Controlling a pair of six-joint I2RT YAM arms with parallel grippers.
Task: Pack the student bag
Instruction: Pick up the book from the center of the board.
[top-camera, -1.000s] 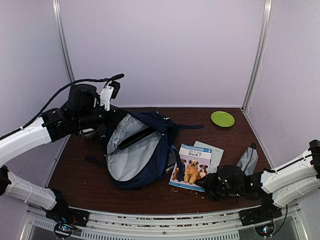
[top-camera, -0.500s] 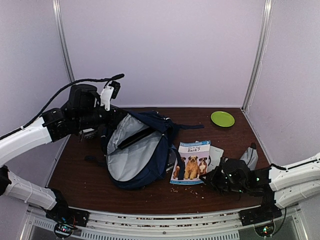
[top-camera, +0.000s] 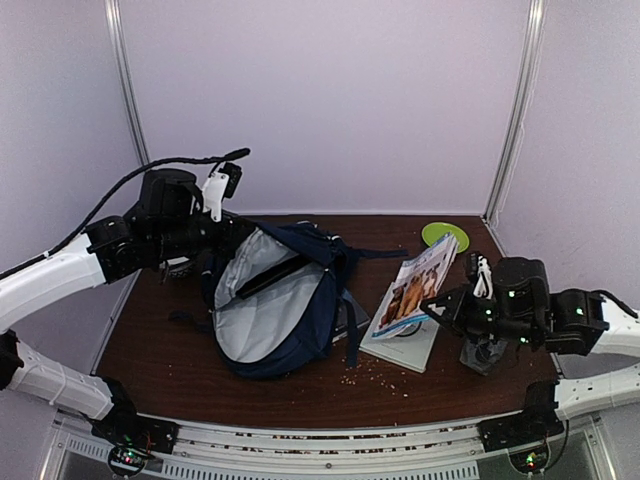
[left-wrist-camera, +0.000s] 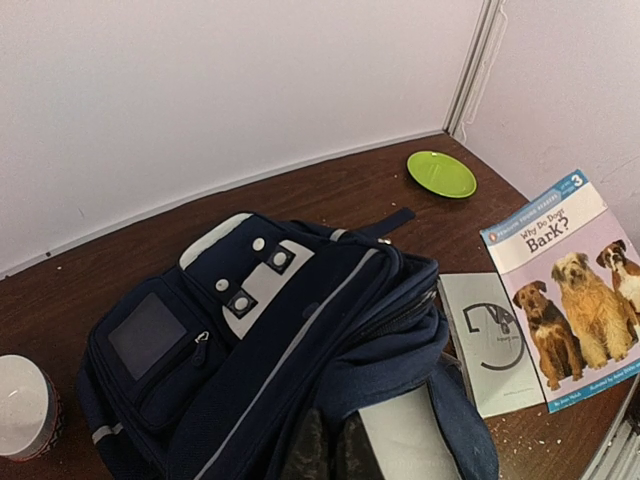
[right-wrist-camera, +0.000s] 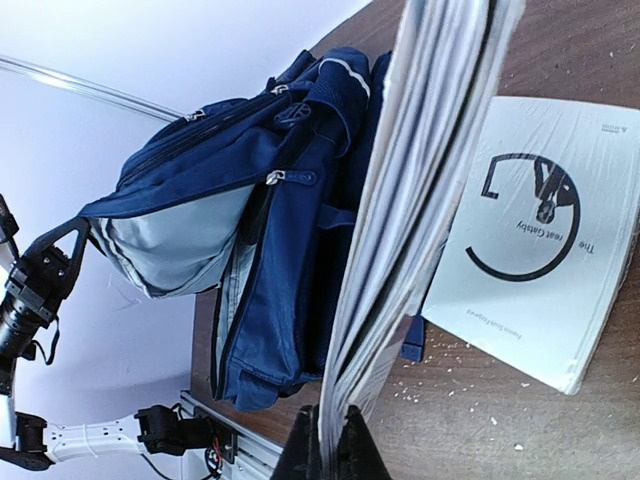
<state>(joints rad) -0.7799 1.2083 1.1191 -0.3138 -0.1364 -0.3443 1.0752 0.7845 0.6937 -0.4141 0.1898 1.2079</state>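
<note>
The student bag (top-camera: 283, 305) lies open on the brown table, its light grey lining facing up. My left gripper (top-camera: 231, 233) is shut on the bag's upper rim; in the left wrist view its dark fingers (left-wrist-camera: 312, 452) pinch the navy fabric beside the lining. The bag (left-wrist-camera: 250, 330) shows a white buckle patch there. My right gripper (top-camera: 441, 306) is shut on a dog picture book (top-camera: 417, 284), held tilted on edge above the table, right of the bag. From the right wrist the book (right-wrist-camera: 420, 190) runs edge-on up out of the gripper (right-wrist-camera: 333, 447), with the bag (right-wrist-camera: 270, 240) beyond.
A white booklet (top-camera: 404, 345) lies flat below the lifted book, also in the right wrist view as the booklet (right-wrist-camera: 535, 275). A green plate (top-camera: 445, 237) sits at the back right. A grey pouch (top-camera: 484, 352) lies under the right arm. A cup (left-wrist-camera: 22, 405) stands left of the bag. Crumbs dot the table.
My right gripper closed on the dog book and raised it off the booklet, tipping it up on edge. The right arm rose and drew back to the right. The left arm stayed put.
</note>
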